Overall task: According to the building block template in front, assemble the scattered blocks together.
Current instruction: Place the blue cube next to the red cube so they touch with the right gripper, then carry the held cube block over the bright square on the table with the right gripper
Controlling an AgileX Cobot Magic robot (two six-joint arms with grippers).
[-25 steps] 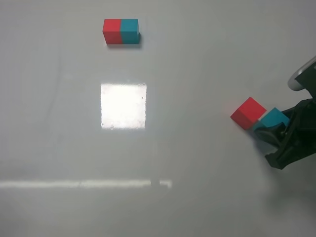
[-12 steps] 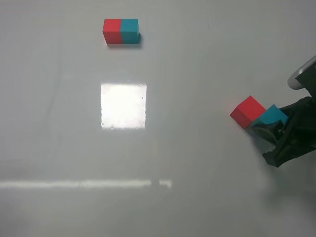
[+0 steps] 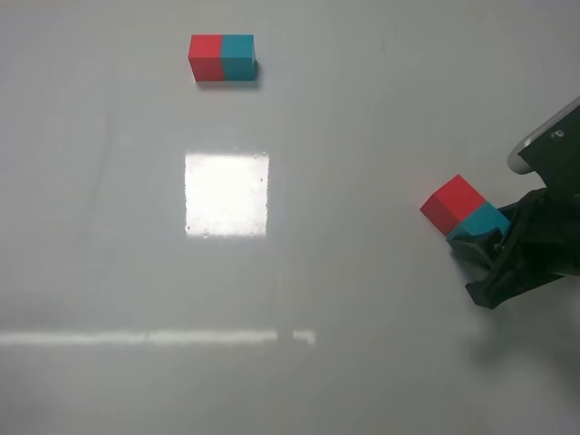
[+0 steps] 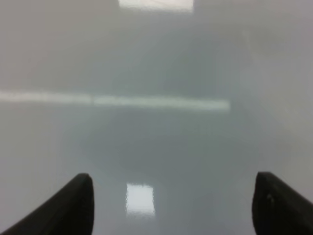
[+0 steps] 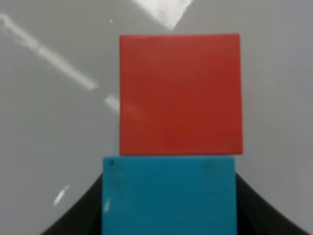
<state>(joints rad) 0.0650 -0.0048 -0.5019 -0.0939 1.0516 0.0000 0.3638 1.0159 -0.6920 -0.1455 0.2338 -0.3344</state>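
Tabletop [image 3: 362, 381]: teal cube [image 3: 481, 220] against red cube [image 3: 453, 201]

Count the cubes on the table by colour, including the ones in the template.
Red: 2, the red half of the template and the loose red cube.
Teal: 2, the teal half of the template and the loose teal cube.
Total: 4 cubes.
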